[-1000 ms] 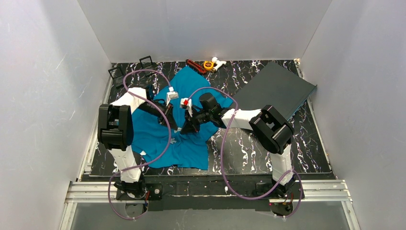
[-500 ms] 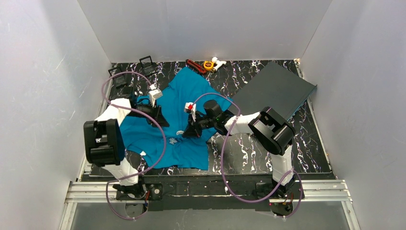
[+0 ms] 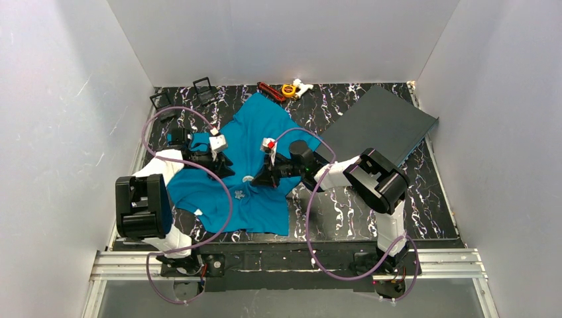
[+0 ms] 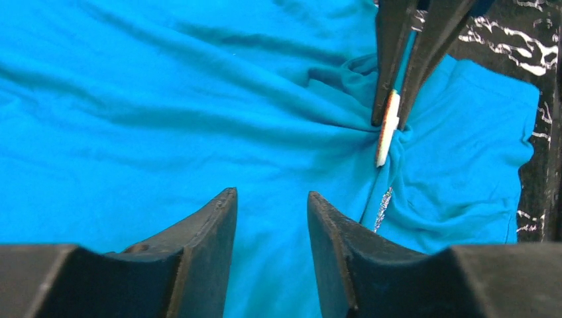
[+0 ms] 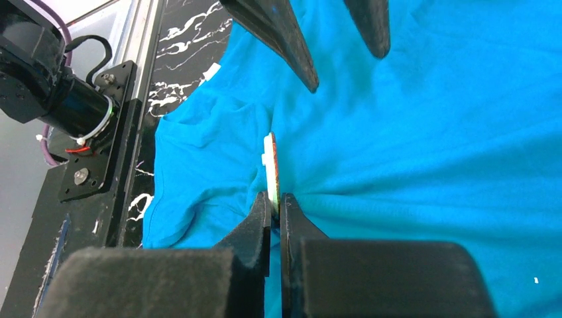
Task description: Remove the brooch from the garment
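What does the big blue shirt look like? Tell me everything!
The shirt is teal-blue, made of soft plain cloth, with short sleeves. It lies spread out and wrinkled on the black marbled table. The right gripper is shut on a thin pale disc at the cloth, and folds bunch up there. A small sparkly brooch lies on it. The left gripper hovers open above it.

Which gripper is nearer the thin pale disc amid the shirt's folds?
Right: the right gripper is shut on the disc; the left gripper, open, hovers apart over the shirt.

No legible text, label or number anywhere
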`<state>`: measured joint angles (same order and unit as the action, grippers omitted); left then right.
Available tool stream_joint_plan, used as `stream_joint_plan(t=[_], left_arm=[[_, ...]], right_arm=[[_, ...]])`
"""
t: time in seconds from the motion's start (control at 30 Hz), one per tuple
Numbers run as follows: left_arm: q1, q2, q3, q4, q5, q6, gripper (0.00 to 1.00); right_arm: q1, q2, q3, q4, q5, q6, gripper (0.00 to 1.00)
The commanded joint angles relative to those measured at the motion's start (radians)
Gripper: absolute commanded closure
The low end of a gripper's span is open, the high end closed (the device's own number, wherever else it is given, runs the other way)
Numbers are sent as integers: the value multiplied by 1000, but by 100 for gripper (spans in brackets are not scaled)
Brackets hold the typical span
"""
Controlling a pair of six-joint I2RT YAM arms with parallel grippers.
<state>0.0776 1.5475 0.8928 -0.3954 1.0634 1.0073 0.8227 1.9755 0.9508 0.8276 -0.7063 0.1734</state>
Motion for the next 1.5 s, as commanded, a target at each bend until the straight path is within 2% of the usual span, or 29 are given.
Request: stream_joint_plan(t=[0.0, 0.13, 0.2, 0.47, 0.73, 0.9, 0.97, 1.1, 1.3, 1.4, 1.47], left_arm=[[-42, 2, 14, -79, 24, 179, 60], [-63, -22, -4, -150, -9, 278, 65], [-114, -55, -14, -196, -14, 310, 66], [-160, -89, -11, -203, 25, 232, 69], [-162, -88, 8, -265, 38, 250, 57], [-170, -75, 17, -310, 34, 281, 55], [-170, -67, 25, -307, 25, 270, 61], [-170, -61, 45, -292, 20, 230, 83], [-170, -65, 74, -263, -46, 151, 100], [-171, -73, 82, -262, -91, 132, 100], [-171, -76, 92, -271, -120, 115, 100]], right_arm=[[0, -36, -1, 108, -11, 31, 99], [0, -26, 1, 123, -16, 44, 99], [0, -14, 5, 140, -19, 60, 99], [0, 0, 1, 162, -26, 70, 99], [-2, 4, 1, 173, -18, 76, 99], [-10, 7, -2, 191, -16, 91, 99], [-11, 8, -3, 197, -26, 93, 99], [-10, 7, -9, 197, -32, 84, 99], [-10, -10, -29, 129, -30, 13, 98], [-11, -32, -24, 44, -13, -51, 85], [-11, -52, -14, -60, 13, -127, 73]])
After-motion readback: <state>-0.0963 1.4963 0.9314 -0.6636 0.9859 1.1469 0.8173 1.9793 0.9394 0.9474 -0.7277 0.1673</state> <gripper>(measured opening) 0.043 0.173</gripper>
